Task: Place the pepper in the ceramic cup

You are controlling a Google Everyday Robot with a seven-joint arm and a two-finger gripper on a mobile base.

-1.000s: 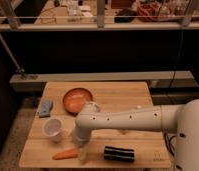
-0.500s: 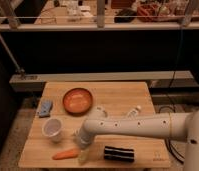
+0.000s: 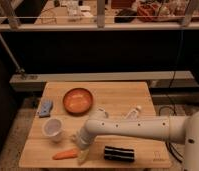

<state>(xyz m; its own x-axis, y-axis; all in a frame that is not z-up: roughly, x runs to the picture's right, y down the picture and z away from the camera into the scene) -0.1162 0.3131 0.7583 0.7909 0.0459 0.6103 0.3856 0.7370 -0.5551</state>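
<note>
Beside the pepper (image 3: pixel 64 154), the arm (image 3: pixel 128 127) seemingly half-hides the end effector (image 3: pixel 82 156).

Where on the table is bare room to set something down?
Bare table between orange bowl and white bottle, and right of the black object. Crowded front left: tool beside pepper, cup just behind.
</note>
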